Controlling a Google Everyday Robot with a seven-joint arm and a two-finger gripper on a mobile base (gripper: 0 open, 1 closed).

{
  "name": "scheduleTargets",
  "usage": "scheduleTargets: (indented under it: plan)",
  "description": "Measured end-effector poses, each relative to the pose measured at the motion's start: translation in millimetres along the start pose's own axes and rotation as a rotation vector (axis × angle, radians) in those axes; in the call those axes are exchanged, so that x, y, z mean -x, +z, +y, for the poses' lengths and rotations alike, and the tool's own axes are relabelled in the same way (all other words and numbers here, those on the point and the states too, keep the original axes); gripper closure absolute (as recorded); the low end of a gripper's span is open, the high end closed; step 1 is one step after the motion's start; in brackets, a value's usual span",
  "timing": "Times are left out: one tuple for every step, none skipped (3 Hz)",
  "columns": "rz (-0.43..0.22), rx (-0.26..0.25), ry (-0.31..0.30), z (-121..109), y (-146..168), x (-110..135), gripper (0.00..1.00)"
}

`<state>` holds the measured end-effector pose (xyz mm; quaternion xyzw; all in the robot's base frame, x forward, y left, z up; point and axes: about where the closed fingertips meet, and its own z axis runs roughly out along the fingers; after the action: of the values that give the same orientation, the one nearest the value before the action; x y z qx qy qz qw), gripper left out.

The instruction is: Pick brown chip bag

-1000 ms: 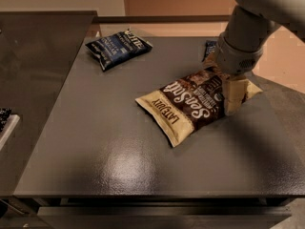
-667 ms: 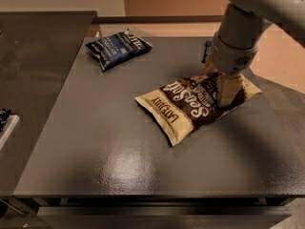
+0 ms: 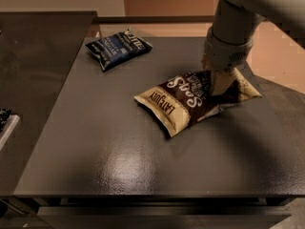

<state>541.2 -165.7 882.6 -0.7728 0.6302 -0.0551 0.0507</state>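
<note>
Moved since a second ago: gripper (image 3: 220, 82), shifted from the right end of the brown chip bag (image 3: 188, 103) inward, over its right half. You now see it down at the bag's upper surface, below the grey wrist; it is closing on the bag. Brown chip bag: buckled between the fingers on the dark table (image 3: 143, 171), right of centre, place unchanged. Blue chip bag (image 3: 119, 49): far left part of the table, well apart.

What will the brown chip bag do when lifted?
Probably flops a bit: the brown chip bag looks crinkly and puffy. Likely light for its size. The end effector is on its right end, so the left end may sag.
</note>
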Motion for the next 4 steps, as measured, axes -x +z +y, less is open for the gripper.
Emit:
scheduleTargets:
  plan:
    - [-0.008,-0.028,0.012,-4,-16,7,1.0]
    - [-0.028,-0.063,0.032,-7,-39,12,1.0]
    - [-0.063,-0.111,0.042,-9,-68,19,1.0]
    - [-0.096,-0.167,0.026,-7,-97,26,1.0]
